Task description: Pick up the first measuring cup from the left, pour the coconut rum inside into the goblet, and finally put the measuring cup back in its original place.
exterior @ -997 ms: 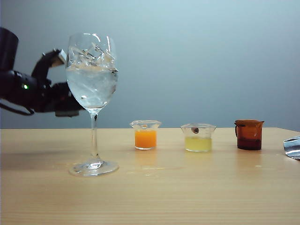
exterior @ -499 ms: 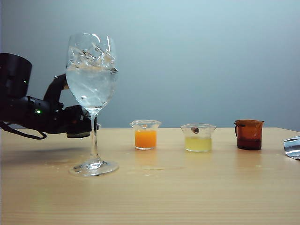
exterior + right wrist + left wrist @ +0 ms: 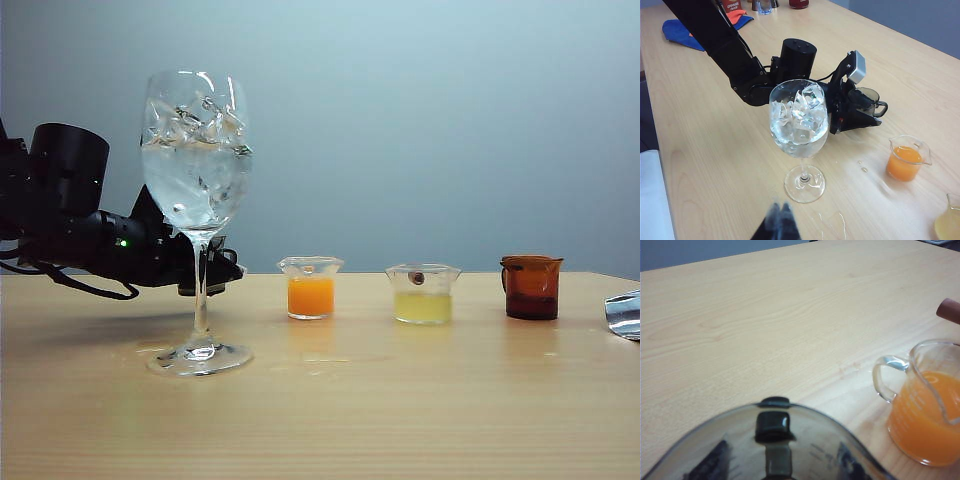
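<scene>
Smoky-grey handled glass measuring cup (image 3: 866,99), apparently emptied, sat clamped in the left gripper (image 3: 860,107) low behind the tall ice-filled stemmed goblet (image 3: 799,135), return step underway, next needing set-down and release; right gripper (image 3: 778,223) looked closed, idle.

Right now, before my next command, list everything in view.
goblet: one, clear, ice and clear liquid inside, left on table.
grey measuring cup: one, smoky grey, in the left hand behind the goblet.
orange cup: one, clear, orange liquid, right of goblet.
yellow cup: one, clear, pale yellow liquid, next rightward.
amber cup: one, brown, row's right end.
silvery object: one, table's right edge, unidentifiable.
blue cloth: one, far table end.
table: one, light wood.
left hand: black, shut on the grey measuring cup.
right hand: dark, fingers together, before the goblet.
</scene>
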Robot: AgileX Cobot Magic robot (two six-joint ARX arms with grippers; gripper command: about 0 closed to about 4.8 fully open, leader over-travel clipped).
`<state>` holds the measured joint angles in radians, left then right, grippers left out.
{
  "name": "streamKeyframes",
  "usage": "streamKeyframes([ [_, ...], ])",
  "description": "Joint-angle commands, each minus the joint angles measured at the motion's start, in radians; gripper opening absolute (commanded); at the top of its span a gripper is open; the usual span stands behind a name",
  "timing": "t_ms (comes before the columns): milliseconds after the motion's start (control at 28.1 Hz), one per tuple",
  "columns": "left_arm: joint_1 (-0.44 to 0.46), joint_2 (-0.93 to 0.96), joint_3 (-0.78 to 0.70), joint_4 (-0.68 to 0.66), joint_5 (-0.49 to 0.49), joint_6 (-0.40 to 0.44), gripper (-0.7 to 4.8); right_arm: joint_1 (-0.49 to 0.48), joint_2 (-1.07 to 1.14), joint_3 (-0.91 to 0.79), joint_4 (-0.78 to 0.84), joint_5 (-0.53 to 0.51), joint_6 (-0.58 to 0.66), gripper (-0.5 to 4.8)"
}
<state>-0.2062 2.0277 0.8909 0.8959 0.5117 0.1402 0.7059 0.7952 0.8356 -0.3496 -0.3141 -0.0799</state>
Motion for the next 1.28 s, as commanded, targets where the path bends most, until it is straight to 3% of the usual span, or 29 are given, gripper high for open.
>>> streamKeyframes([
  [36, -0.005, -0.002, 0.005, -0.01, -0.023, -0.002, -0.06, 0.0, -0.002, 0.004, 0.01, -0.002, -0.003, -0.04],
  [142, -0.005, -0.002, 0.005, -0.019, -0.038, -0.002, 0.03, 0.0, -0.002, 0.004, 0.01, -0.002, -0.003, -0.04],
  [321, -0.005, -0.002, 0.005, -0.02, -0.044, -0.002, 1.64, 0.0, -0.002, 0.004, 0.01, -0.002, -0.003, -0.04],
  [463, -0.005, -0.002, 0.005, -0.02, -0.039, -0.002, 1.69, 0.0, -0.002, 0.004, 0.01, -0.001, -0.003, -0.04],
  [855, -0.009, -0.002, 0.005, -0.02, -0.04, -0.002, 3.85, 0.0, -0.001, 0.004, 0.01, 0.001, -0.003, -0.04],
  [1069, -0.008, -0.038, 0.005, -0.101, -0.04, -0.002, 4.07, 0.0, -0.002, 0.004, 0.01, 0.001, -0.003, -0.04],
  [1282, 0.0, -0.11, 0.005, -0.307, -0.075, 0.003, 4.07, 0.0, -0.002, 0.004, 0.01, 0.001, -0.003, -0.04],
])
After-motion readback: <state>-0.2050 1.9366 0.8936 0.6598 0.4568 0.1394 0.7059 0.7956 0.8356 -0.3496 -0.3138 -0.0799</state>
